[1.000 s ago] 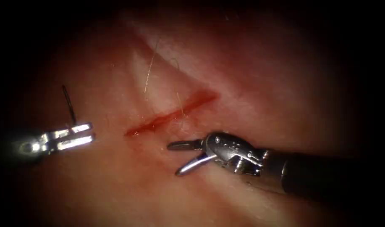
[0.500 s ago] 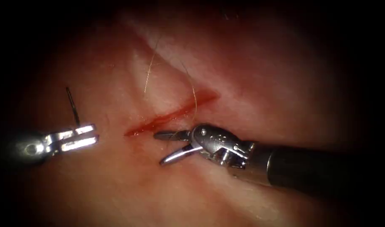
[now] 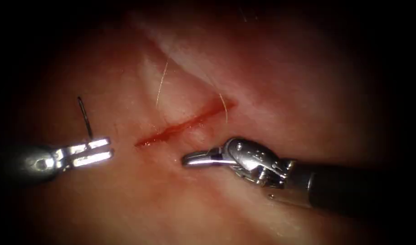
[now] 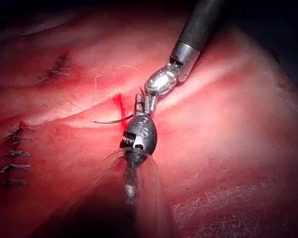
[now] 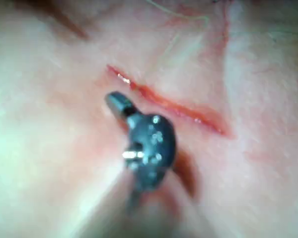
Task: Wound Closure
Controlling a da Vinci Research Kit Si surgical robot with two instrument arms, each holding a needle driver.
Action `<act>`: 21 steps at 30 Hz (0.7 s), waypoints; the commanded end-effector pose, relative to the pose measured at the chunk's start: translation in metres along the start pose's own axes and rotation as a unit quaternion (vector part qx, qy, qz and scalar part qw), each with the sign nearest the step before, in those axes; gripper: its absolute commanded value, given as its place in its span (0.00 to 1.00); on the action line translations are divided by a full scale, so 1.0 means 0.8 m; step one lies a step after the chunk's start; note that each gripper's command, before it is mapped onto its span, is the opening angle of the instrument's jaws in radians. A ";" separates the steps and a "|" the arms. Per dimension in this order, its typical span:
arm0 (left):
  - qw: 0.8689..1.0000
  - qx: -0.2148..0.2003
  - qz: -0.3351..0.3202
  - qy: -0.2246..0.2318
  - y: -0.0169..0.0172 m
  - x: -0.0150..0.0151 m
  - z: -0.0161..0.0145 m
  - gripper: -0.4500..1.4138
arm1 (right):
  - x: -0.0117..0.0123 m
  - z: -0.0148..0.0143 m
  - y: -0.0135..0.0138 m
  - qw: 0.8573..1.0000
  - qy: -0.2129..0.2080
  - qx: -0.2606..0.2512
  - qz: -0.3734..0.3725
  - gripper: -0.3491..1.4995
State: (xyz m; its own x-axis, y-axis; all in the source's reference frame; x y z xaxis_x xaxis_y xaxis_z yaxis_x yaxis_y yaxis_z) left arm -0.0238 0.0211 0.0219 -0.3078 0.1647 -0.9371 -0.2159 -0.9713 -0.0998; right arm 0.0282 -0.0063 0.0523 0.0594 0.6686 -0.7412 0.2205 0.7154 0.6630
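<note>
On a piece of tissue [image 3: 271, 86], a short slanting cut [image 3: 185, 124] edged with red fluid [image 3: 146, 141] lies between two tools. To the left of the cut, well apart from it, the left tool [image 3: 109, 150] grips the curved needle [image 3: 85, 117] near one end; the dark needle rises clear above the closed jaws and is not in the tissue. To the right of the cut and a little below it, the right tool [image 3: 185, 159] points its tip toward the cut's lower left end, its two jaws pressed together; whether anything is caught between them cannot be told. A pale thread [image 3: 223, 106] crosses the upper right end of the cut, and a second fine strand [image 3: 161, 84] lies on the paler tissue above it.

In the left wrist view, the left tool [image 4: 139, 104] is seen from behind, with the needle [image 4: 111, 120] sticking out sideways from its jaws near the cut [image 4: 119, 104]. The right tool [image 4: 161, 82] meets it from the far side on its dark shaft. Finished rows of stitches [image 4: 12, 158] mark the tissue [image 4: 228, 139] off to the side.

In the right wrist view, the right tool [image 5: 114, 101] rests just beside the cut [image 5: 169, 104], its closed tip near one end of the red line.
</note>
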 end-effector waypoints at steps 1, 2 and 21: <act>1.000 -0.007 -0.002 0.007 0.0004 -0.0005 0.0011 0.00 | -0.0006 -0.0011 -0.0008 1.000 0.000 -0.001 0.001 0.00; 1.000 -0.013 0.000 0.012 0.0008 -0.0006 0.0016 0.00 | -0.0007 -0.0019 -0.0014 1.000 -0.001 0.002 0.001 0.00; 0.997 -0.056 0.009 0.052 0.0033 0.0008 0.0036 0.00 | 0.0000 -0.0116 -0.0164 0.996 -0.067 0.052 -0.011 0.00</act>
State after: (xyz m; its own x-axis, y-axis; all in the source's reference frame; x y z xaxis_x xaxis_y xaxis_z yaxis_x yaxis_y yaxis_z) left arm -0.0268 0.0193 0.0214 -0.2123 0.1329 -0.9681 -0.1049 -0.9881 -0.1127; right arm 0.0156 -0.0137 0.0442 0.1831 0.6041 -0.7756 0.3234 0.7080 0.6278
